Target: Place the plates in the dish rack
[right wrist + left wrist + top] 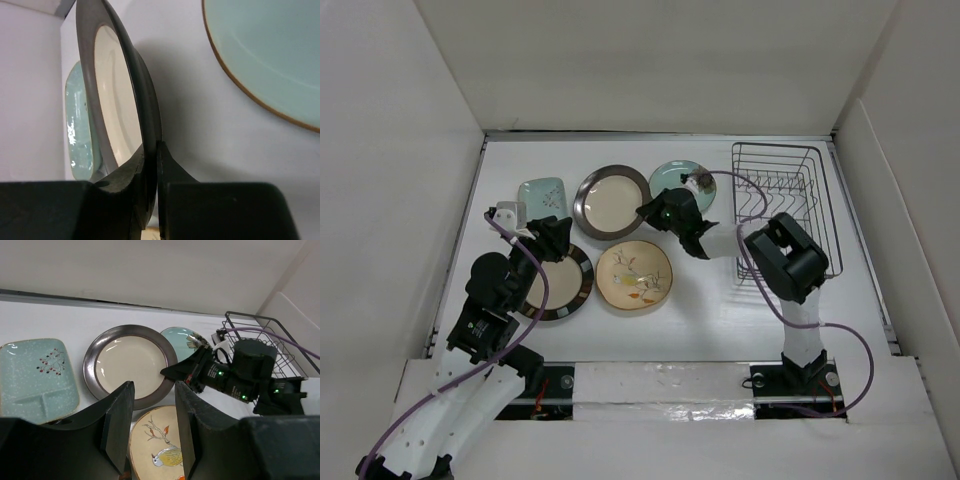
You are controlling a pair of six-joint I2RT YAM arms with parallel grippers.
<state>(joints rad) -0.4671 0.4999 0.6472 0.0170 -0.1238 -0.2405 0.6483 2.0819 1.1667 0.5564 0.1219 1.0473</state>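
Note:
The cream plate with a brown rim is held tilted over the back middle of the table. My right gripper is shut on its right edge; up close the two fingers pinch the dark rim. Around it lie the teal round plate, the pale-green squarish plate, the yellowish floral plate and the striped-rim plate. My left gripper hovers open over the striped-rim plate, with nothing between its fingers. The black wire dish rack stands at the right.
White walls enclose the table on the left, back and right. The right arm's elbow hangs over the rack's near edge. A purple cable loops from the right wrist across the rack's left side.

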